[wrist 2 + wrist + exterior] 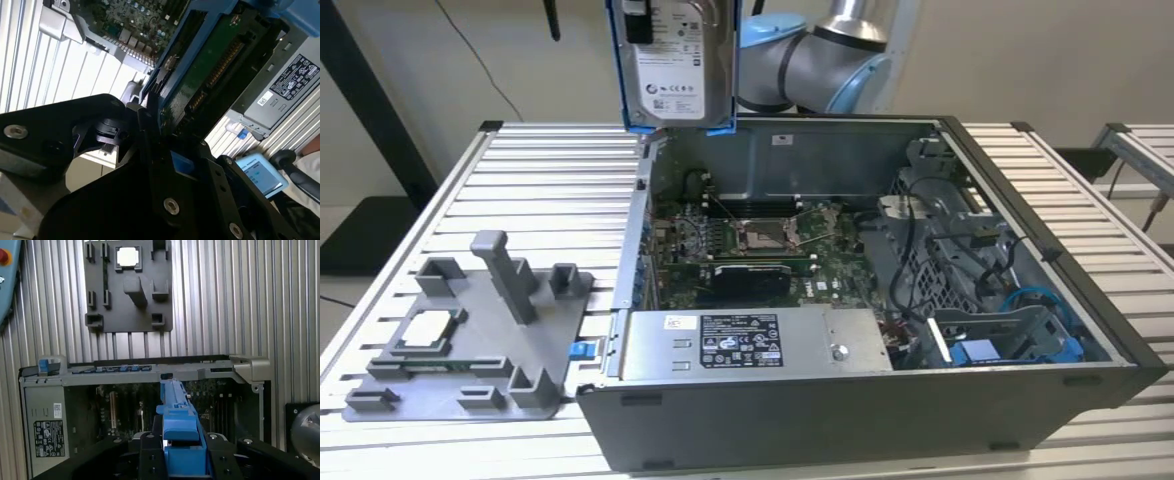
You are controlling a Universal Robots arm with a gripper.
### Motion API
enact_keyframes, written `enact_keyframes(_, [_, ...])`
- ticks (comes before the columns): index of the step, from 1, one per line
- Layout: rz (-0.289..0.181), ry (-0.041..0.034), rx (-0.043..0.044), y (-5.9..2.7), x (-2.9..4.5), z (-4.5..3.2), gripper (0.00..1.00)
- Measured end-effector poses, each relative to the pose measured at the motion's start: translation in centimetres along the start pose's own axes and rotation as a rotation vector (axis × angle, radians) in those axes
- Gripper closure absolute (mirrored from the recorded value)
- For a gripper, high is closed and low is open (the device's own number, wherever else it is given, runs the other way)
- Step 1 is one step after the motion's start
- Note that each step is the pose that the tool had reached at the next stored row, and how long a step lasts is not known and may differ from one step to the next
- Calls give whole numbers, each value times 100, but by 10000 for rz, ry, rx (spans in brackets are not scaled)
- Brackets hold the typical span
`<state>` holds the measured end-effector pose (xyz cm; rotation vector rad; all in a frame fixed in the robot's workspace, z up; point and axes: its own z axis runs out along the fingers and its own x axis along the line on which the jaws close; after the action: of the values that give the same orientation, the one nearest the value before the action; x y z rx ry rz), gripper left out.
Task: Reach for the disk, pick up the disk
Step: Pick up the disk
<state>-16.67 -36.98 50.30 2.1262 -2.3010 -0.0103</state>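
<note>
I see the disk hanging upright, clear above the open case, with the jaws closed on its blue carrier end. I judge it stiff, fairly heavy and shock-sensitive: grip the carrier, never the exposed circuit board.

Arm: we saw the grey arm with blue joint caps, bent, high at the back of the exterior view.
Gripper: in both wrist views the black gripper pointed down and was closed.
Fingers: we saw the fingers standing on both sides of a blue edge, touching it.
Hold: we found the disk clamped, hanging upright in the air.
</note>
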Motion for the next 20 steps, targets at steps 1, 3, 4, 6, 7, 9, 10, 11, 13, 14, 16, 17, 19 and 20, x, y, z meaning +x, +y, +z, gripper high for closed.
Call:
enact_keyframes(1, [0, 0, 0, -36, -3, 6, 100])
enact_keyframes(3, [-1, 0, 0, -109, -9, 19, 100])
enact_keyframes(4, [0, 0, 1, -144, -12, 25, 100])
enact_keyframes(6, [-1, 1, 0, -217, -18, 37, 100])
enact_keyframes(7, [-2, 0, 0, -252, -20, 43, 100])
enact_keyframes(9, [0, 0, 1, -315, -25, 52, 100])
enact_keyframes(10, [0, 1, 0, -345, -28, 56, 100])
enact_keyframes(11, [-1, 0, 1, -373, -30, 60, 100])
enact_keyframes(13, [0, 0, 1, -432, -35, 67, 100])
enact_keyframes(14, [0, 1, 0, -464, -38, 70, 100])
enact_keyframes(16, [-1, 0, 1, -531, -43, 78, 100])
enact_keyframes(17, [-1, 0, 0, -563, -46, 81, 100])
enact_keyframes(19, [-1, 1, 0, -638, -52, 86, 100])
enact_keyframes(20, [-2, 0, 1, -672, -55, 87, 100])
